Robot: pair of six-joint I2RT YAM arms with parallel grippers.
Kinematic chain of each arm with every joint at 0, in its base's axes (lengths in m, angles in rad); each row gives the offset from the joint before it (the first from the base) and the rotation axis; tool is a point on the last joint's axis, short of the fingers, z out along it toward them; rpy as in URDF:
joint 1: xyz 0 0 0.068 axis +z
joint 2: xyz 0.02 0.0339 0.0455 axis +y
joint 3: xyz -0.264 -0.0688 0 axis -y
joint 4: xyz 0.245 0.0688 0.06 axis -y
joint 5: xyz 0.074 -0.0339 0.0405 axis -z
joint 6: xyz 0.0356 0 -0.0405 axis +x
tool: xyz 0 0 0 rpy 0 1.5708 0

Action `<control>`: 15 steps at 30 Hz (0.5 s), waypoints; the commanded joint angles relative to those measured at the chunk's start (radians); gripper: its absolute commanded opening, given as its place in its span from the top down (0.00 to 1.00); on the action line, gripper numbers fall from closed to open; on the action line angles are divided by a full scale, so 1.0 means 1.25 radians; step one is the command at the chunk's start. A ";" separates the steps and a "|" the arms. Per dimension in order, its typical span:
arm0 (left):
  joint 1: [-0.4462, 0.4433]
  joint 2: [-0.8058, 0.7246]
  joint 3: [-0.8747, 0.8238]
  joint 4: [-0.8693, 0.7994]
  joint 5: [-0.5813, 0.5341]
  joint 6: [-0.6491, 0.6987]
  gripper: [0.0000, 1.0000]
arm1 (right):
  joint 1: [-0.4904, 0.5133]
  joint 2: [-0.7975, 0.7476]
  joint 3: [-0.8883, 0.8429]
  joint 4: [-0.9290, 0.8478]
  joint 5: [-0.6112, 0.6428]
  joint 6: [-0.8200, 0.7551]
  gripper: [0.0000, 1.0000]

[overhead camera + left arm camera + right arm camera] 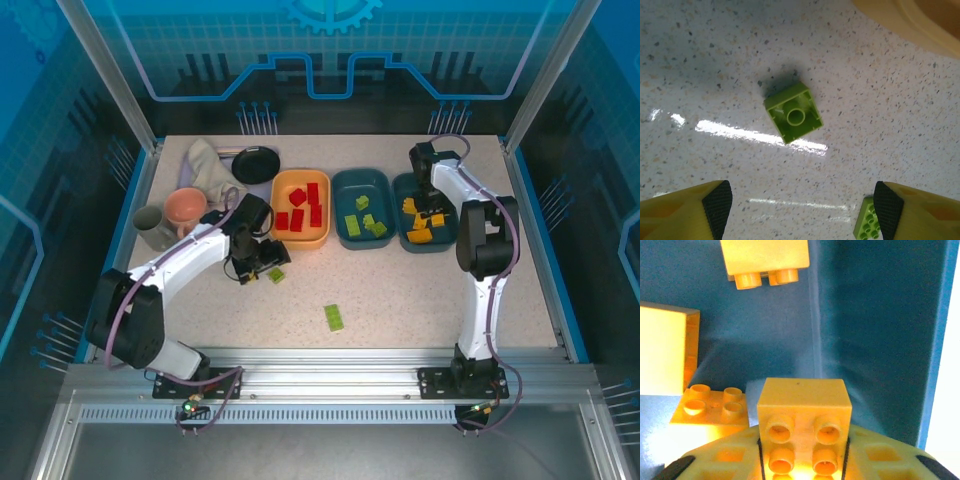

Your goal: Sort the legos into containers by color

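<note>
Speckled tabletop [420, 300], blue patterned enclosure walls [200, 50], aluminium frame rails [330, 368]

The worktop [420, 290] is off-white with dark and tan speckles. Plain, unpatterned colours mark the red legos [297, 219], lime green legos [376, 228], yellow-orange brick [805, 405], light orange tray [300, 242], dark teal trays [372, 185] and black dish [256, 163].

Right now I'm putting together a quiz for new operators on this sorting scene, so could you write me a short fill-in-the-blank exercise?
The light orange tray holds only ___ bricks.
The held brick in the right end effector is coloured ___.
The loose brick ahead of the open left end effector is coloured ___.
Missing words: red; yellow-orange; green.
</note>
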 commanded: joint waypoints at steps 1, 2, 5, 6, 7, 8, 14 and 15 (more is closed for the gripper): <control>0.004 0.033 0.009 0.027 -0.016 -0.026 0.22 | -0.012 0.010 -0.001 -0.016 0.003 0.008 0.57; 0.005 0.039 0.007 0.025 -0.023 -0.038 0.22 | -0.012 0.007 -0.003 -0.017 0.002 0.010 0.53; 0.012 0.056 -0.002 0.030 -0.026 -0.070 0.22 | -0.011 -0.012 -0.008 -0.018 -0.008 0.015 0.41; 0.014 0.061 -0.003 0.028 -0.030 -0.080 0.22 | -0.011 -0.024 -0.009 -0.017 -0.011 0.016 0.38; 0.015 0.066 -0.005 0.028 -0.031 -0.088 0.22 | -0.008 -0.036 -0.009 -0.015 -0.015 0.017 0.36; 0.017 0.072 -0.005 0.026 -0.030 -0.094 0.22 | -0.006 -0.051 -0.008 -0.016 -0.019 0.017 0.35; 0.018 0.125 0.000 0.027 -0.027 -0.145 0.24 | 0.032 -0.185 -0.036 0.011 -0.067 0.029 0.35; 0.018 0.133 0.000 0.029 -0.029 -0.152 0.25 | 0.045 -0.207 -0.046 0.018 -0.075 0.031 0.35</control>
